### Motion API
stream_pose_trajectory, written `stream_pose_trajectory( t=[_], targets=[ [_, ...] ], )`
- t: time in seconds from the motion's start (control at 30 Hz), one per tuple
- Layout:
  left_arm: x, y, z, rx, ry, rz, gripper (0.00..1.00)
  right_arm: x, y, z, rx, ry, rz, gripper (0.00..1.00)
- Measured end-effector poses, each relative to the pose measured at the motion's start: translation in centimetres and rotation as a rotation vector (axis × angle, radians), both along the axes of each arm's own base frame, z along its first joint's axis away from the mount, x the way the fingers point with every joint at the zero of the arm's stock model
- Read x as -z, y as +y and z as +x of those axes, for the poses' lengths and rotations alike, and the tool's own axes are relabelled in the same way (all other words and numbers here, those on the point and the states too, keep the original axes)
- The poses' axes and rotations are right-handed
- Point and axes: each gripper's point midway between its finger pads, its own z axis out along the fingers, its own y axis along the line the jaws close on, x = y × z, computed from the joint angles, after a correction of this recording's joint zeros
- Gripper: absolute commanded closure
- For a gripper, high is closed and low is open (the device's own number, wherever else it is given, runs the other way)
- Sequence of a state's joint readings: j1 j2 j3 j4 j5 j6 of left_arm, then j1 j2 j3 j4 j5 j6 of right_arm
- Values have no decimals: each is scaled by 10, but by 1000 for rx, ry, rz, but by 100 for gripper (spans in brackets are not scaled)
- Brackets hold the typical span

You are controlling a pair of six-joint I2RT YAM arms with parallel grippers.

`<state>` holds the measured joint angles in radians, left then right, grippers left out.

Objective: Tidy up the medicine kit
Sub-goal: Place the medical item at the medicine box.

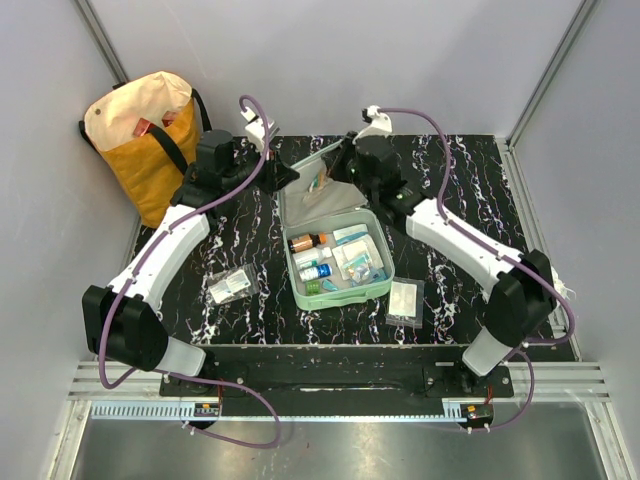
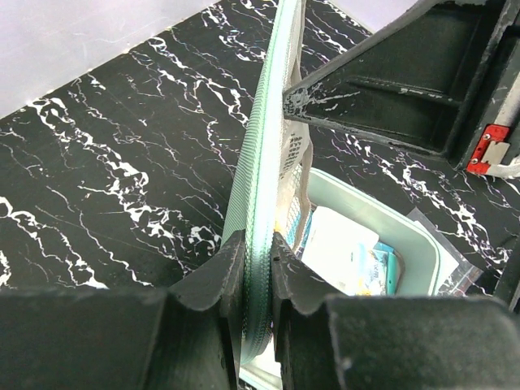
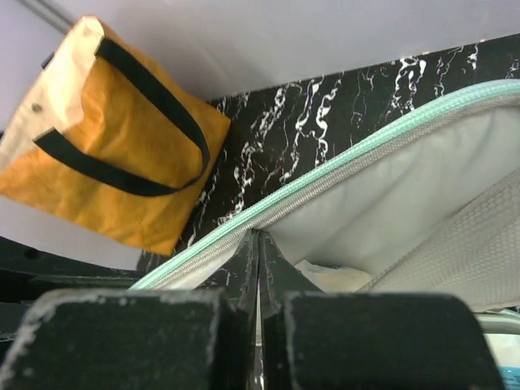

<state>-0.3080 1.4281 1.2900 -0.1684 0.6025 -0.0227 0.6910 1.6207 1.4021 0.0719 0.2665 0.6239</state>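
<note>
The black marbled bench [image 1: 470,200] carries everything, and the yellow tote bag [image 1: 150,140] stands at its far left corner, well apart from the work. The medicine kit [image 1: 293,275] lies open in the middle of the bench, its lid [image 1: 305,205] standing up from the far hinge. I hold that lid by its zip rim on one side only: my left pincer [image 2: 258,248] is clamped narrow on one edge, my right pincer [image 3: 257,244] is shut at the lid's inner side, by the mesh pocket. I judge the step to be working at the lid's inner pocket with my right arm, so the left should hold the lid steady, since an uneven pull would twist the soft shell or drag the tray. I should keep the rim in my left pincer and work at the mesh pocket [image 3: 479,236] with my right. The amber bottle [image 1: 305,241] lies low in the tray and should clear. A clear bag [image 1: 232,286] and a white sachet [image 1: 405,300] lie outside, near the kit, not yet packed.
</note>
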Motion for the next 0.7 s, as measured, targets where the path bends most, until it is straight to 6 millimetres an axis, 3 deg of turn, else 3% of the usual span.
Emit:
stream_pose_trajectory(
  t=[0.13, 0.4, 0.5, 0.7],
  targets=[
    [1, 3, 3, -17, 0, 4, 83, 5, 7, 0, -92, 30, -98, 100],
    [-1, 2, 1, -11, 6, 4, 83, 44, 8, -17, -197, 95, -219, 98],
    [-1, 2, 0, -9, 6, 4, 84, 49, 7, -20, -219, 95, -252, 100],
    [-2, 1, -1, -2, 6, 2, 83, 60, 16, -8, -250, 80, -329, 100]
  ],
)
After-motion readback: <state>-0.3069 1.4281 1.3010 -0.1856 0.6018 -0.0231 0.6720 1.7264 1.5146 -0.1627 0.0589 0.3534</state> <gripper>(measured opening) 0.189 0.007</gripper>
